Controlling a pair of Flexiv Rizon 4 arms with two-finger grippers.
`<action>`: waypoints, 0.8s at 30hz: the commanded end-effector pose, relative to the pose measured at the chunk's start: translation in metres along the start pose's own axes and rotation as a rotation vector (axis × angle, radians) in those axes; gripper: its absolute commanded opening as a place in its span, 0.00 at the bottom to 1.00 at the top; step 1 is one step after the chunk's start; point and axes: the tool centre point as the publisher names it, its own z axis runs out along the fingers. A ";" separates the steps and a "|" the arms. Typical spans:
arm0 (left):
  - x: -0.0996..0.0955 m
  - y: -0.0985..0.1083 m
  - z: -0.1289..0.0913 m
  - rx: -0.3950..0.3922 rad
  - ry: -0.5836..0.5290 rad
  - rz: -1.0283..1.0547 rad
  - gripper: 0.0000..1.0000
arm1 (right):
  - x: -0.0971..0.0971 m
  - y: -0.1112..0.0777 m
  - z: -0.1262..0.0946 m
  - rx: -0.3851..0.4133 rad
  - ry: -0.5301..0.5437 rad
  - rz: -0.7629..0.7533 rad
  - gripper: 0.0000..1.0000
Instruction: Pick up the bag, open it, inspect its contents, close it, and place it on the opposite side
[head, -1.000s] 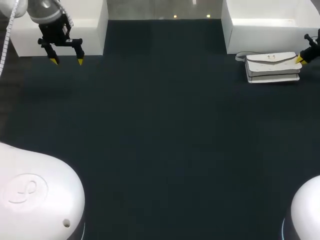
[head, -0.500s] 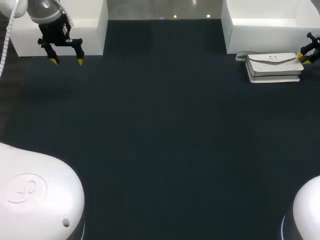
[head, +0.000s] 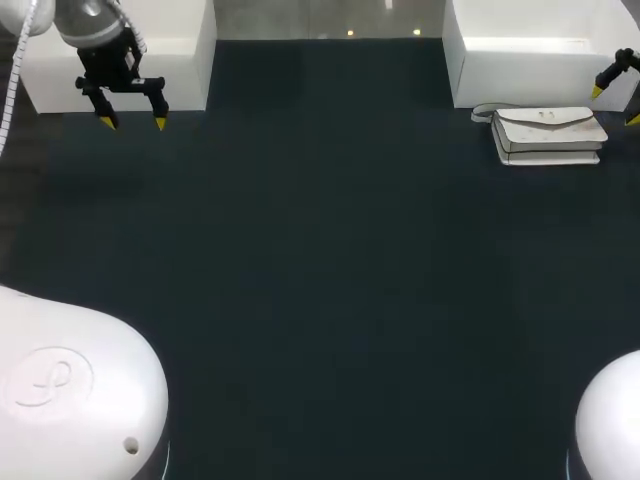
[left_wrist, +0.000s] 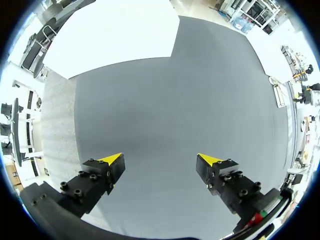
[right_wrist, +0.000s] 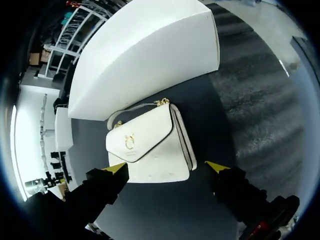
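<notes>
The white bag (head: 548, 133) lies flat, flap shut, at the tabletop's (head: 320, 280) far right corner, just beside a white box (head: 540, 65). The right tool (right_wrist: 166, 168) hangs over it, fingers spread, holding nothing. The left tool (head: 133, 122), also spread, hangs at the far left corner. A pinch on the smooth flap might slip, or snag the thin strap (head: 484, 110).

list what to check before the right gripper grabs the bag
1. Bag lying flat, flap shut: ok.
2. Right gripper open: ok.
3. Grip on the bag: not ok, neither finger touches it.
4. Strap out of the fingers' way, behind the bag by the white box: ok.
5. Left gripper open, empty, far from the bag: ok.
6. What is inside the bag: cannot tell.
</notes>
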 end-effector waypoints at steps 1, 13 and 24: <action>0.000 0.001 0.000 0.001 -0.002 0.000 1.00 | 0.030 -0.030 -0.017 -0.087 -0.118 -0.023 1.00; 0.000 0.001 0.000 0.001 -0.002 0.000 1.00 | 0.087 -0.075 -0.010 -0.117 -0.212 -0.111 1.00; 0.000 0.001 0.000 0.001 -0.002 0.000 1.00 | 0.115 -0.096 -0.008 -0.118 -0.241 -0.141 1.00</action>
